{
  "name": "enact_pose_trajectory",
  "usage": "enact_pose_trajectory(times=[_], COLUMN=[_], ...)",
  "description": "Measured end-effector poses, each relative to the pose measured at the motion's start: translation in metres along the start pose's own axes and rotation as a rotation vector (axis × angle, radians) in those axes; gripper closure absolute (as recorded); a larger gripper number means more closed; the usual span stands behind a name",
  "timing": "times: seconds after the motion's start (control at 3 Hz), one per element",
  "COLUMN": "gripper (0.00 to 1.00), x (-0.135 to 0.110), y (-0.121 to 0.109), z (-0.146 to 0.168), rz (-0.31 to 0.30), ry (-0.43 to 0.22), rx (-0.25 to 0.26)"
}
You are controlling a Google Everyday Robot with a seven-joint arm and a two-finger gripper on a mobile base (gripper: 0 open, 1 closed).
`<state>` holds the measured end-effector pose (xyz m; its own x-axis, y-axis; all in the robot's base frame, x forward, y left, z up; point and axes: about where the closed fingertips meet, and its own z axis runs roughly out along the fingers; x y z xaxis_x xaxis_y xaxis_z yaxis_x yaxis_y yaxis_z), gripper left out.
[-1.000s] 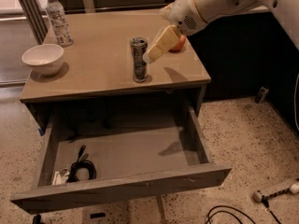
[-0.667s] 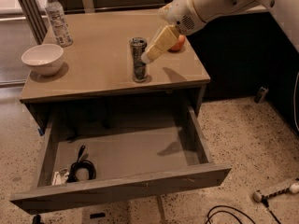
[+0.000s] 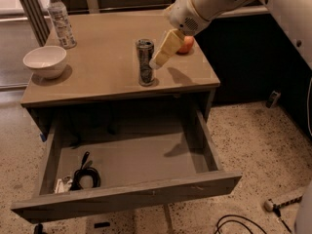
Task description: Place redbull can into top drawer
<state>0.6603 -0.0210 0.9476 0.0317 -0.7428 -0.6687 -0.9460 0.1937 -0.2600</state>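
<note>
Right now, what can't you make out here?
Camera view:
- gripper right of redbull can: contact unclear, they overlap in view.
- apple: half hidden behind gripper.
- top drawer: rear shadowed under tabletop; pale item by black cable too small.
- arm: cut off at top edge.

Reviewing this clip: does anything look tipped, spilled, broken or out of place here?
Nothing is spilled or tipped. The can stands upright on the table, with the gripper close beside it. The bowl and bottle are upright too. Stray things include a coiled black cable in the open drawer's front-left corner and cables on the floor.
</note>
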Motion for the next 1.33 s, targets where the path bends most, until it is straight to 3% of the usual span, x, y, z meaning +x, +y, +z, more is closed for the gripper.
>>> enact_pose_trajectory(times=[0.33,1.33], gripper=[0.00,0.00], x=[0.004,0.023], y=[-0.008,-0.022], z=[0.011,0.050], rz=[-0.019,0.097], ry=[0.029,-0.050], rx=[-0.006,-0.080])
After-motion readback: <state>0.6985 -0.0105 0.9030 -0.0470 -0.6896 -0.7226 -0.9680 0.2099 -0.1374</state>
